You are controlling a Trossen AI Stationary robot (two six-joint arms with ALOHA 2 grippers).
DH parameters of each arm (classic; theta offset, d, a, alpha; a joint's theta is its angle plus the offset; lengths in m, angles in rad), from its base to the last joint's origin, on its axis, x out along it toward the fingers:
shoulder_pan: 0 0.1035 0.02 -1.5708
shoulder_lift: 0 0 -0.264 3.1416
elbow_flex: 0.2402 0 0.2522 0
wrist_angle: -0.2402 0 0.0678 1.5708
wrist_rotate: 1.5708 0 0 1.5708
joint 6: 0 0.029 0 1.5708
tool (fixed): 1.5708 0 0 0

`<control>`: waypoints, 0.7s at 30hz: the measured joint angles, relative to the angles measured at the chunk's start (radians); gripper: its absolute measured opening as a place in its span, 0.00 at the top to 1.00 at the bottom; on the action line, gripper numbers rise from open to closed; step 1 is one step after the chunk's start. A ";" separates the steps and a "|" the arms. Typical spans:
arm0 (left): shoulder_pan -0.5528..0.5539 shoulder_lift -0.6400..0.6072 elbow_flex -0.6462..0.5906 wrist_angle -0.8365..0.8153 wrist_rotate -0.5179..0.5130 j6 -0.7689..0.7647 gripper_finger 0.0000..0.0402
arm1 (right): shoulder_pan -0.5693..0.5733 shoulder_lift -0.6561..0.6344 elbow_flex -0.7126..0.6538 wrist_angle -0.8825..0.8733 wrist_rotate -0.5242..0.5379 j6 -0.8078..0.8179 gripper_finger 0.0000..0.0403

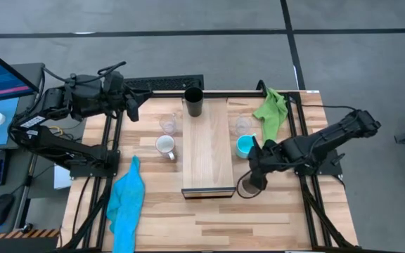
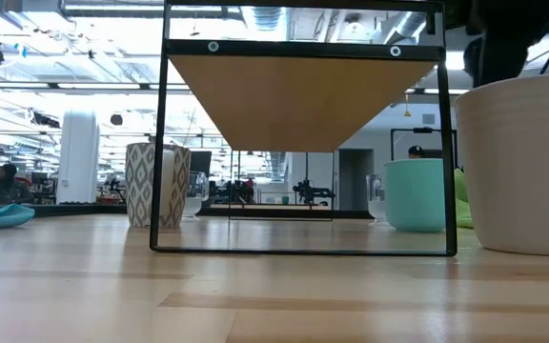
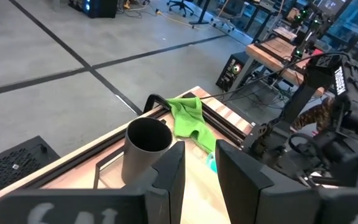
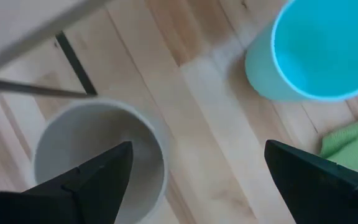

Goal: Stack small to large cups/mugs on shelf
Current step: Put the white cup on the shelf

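The shelf (image 1: 207, 147) stood mid-table, the black cup (image 1: 193, 102) at its 12 o'clock end. The right gripper (image 1: 253, 177), fingers wide apart, hovered over the beige-grey cup (image 1: 247, 187) at the shelf's 4 o'clock. The left gripper (image 1: 129, 107) waited at 10 o'clock, fingers slightly apart, empty.

Shelf mid-table, cups on and around it

The shelf (image 1: 207, 151) runs down the table's (image 1: 259, 221) middle. 1 cup (image 1: 193, 102) stands on its far end. Left of it sit a glass (image 1: 168, 124) and a mug (image 1: 165, 146); right of it, another glass (image 1: 244, 126), a mug (image 1: 245, 146) and, nearest the front, a cup (image 1: 248, 187).
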 joint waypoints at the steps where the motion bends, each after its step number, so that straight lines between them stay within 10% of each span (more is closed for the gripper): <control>1: 0.000 0.000 0.000 0.000 0.008 0.000 0.80 | -0.004 0.007 0.000 0.007 -0.003 -0.008 0.04; 21: 0.000 -0.014 -0.001 0.004 0.020 -0.003 0.80 | 0.004 0.089 -0.001 -0.018 -0.017 -0.066 0.17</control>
